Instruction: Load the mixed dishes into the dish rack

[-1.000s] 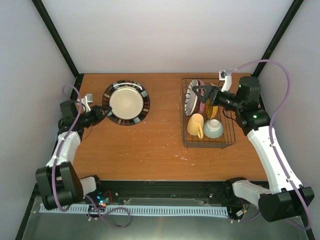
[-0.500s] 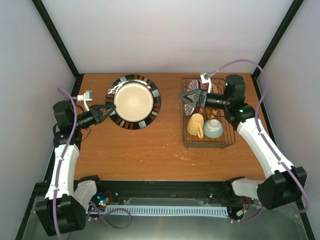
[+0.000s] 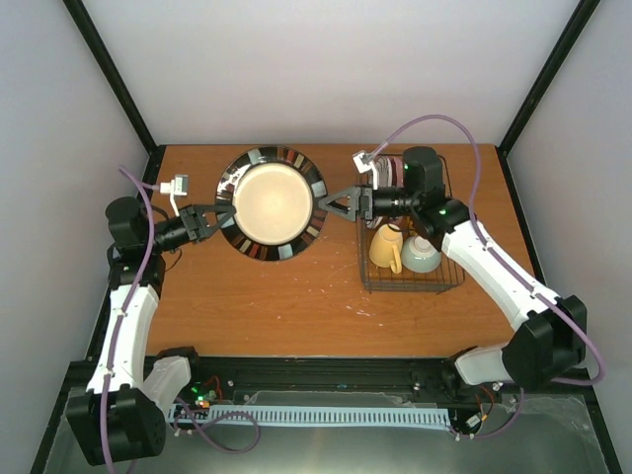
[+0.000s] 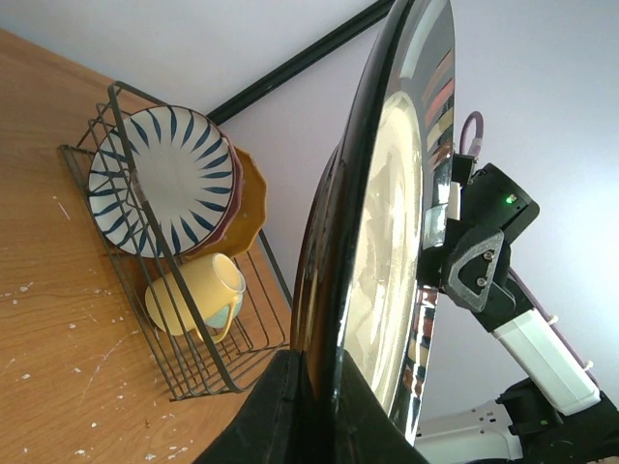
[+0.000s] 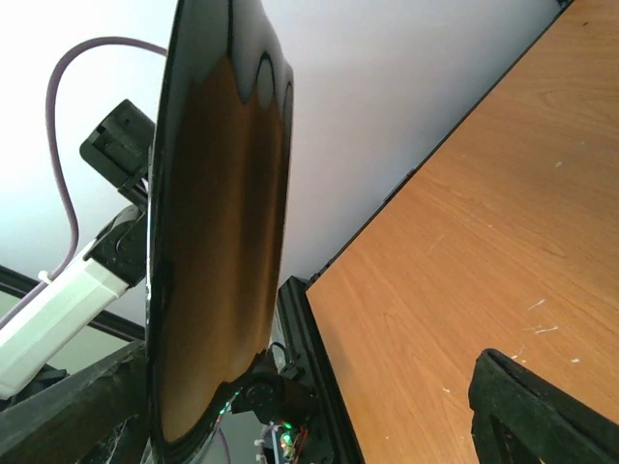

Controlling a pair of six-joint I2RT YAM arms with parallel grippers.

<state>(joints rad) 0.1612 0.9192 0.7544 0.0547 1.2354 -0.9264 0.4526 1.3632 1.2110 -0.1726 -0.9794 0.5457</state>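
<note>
Pinching the dark plate [image 3: 269, 200], left claw [image 3: 215, 217] has lifted it toward the spread right claw [image 3: 329, 205]

No readable text, labels, brands, numbers or signs in any view.
</note>
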